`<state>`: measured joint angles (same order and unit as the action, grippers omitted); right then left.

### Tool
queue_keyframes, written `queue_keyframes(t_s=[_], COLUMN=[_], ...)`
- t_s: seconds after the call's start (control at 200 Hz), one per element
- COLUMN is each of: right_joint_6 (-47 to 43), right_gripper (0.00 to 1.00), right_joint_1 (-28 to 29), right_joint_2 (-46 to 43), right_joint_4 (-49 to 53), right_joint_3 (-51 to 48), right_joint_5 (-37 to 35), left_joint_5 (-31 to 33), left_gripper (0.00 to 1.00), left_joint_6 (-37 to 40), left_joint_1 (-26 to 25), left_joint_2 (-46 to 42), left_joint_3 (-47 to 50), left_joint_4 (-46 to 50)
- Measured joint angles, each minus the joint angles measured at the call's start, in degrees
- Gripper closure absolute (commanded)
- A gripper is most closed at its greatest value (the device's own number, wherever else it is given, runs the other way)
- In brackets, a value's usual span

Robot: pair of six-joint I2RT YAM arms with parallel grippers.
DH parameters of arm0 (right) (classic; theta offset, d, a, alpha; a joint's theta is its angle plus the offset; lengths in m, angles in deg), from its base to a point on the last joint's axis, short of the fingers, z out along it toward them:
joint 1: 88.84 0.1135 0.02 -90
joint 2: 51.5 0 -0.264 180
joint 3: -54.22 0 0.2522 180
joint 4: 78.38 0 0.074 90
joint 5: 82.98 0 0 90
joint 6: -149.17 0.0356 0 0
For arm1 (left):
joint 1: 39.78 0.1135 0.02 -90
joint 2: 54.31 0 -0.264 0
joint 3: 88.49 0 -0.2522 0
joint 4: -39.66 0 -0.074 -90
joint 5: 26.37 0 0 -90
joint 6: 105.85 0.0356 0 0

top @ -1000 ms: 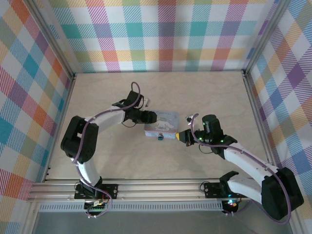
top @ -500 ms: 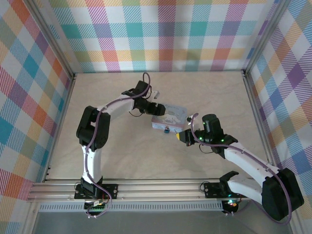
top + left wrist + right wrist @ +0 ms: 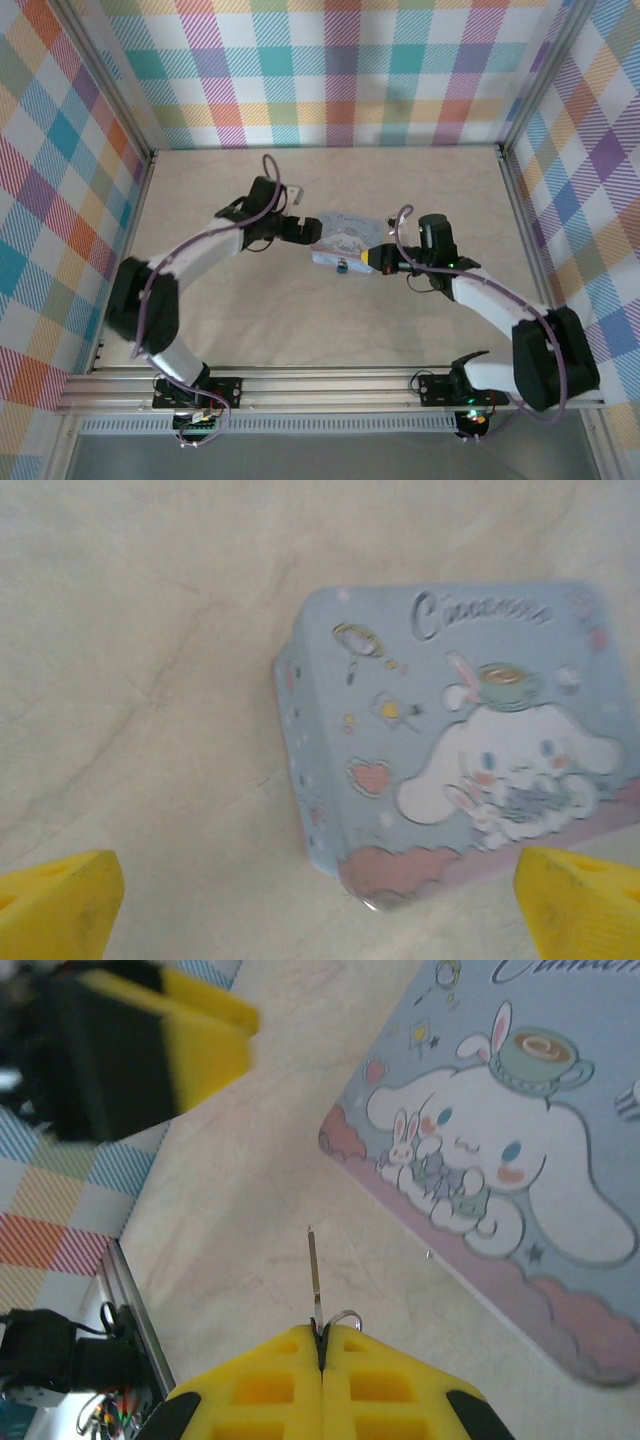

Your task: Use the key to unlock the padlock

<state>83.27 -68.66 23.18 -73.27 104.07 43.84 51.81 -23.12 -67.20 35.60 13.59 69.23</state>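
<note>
Your right gripper (image 3: pixel 322 1348) is pinched tight on the key (image 3: pixel 313 1272). In the right wrist view the thin blade sticks straight out toward 12 o'clock, with a wire ring (image 3: pixel 342 1317) curling at its base.

In the overhead view the padlock (image 3: pixel 342 266) hangs on the clasp at the 6 o'clock edge of the Cinnamoroll tin (image 3: pixel 470 730). That puts it just at 9 o'clock of your right gripper.

The step in hand, as I read it, is bringing the blade to the keyhole. In the right wrist view the blade points at bare table off the tin's corner. Swing the wrist until the lock lines up with the blade before you advance. The lock is too small for me to tell which way its keyhole faces, so settle that first.

Go in slowly and straight. The blade is thin, and a skewed push would likely shove the lock aside or twist the key in your grip.

Your left gripper (image 3: pixel 320 918) sits at the tin's 9 o'clock end with its jaws wide apart and the tin ahead of them, not gripped. Consider using it to brace the tin so the lock has something firm behind it.
</note>
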Motion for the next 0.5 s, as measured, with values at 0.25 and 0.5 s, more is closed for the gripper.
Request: queue_keyframes(t_s=[0.25, 0.5], right_joint_6=[2.14, 2.12], right_gripper=[1.0, 1.0], right_joint_1=[-0.35, -0.35], right_joint_2=[14.01, 22.84], right_joint_4=[-6.58, -7.17], right_joint_3=[7.96, 13.92], right_joint_5=[2.01, 0.52], left_joint_5=[0.96, 2.58], left_gripper=[0.0, 0.0], left_joint_6=[-6.12, -11.3], left_joint_1=[-4.28, -8.46], left_joint_2=[-14.29, -18.36], left_joint_3=[19.82, 29.24], left_joint_4=[-11.93, -20.76])
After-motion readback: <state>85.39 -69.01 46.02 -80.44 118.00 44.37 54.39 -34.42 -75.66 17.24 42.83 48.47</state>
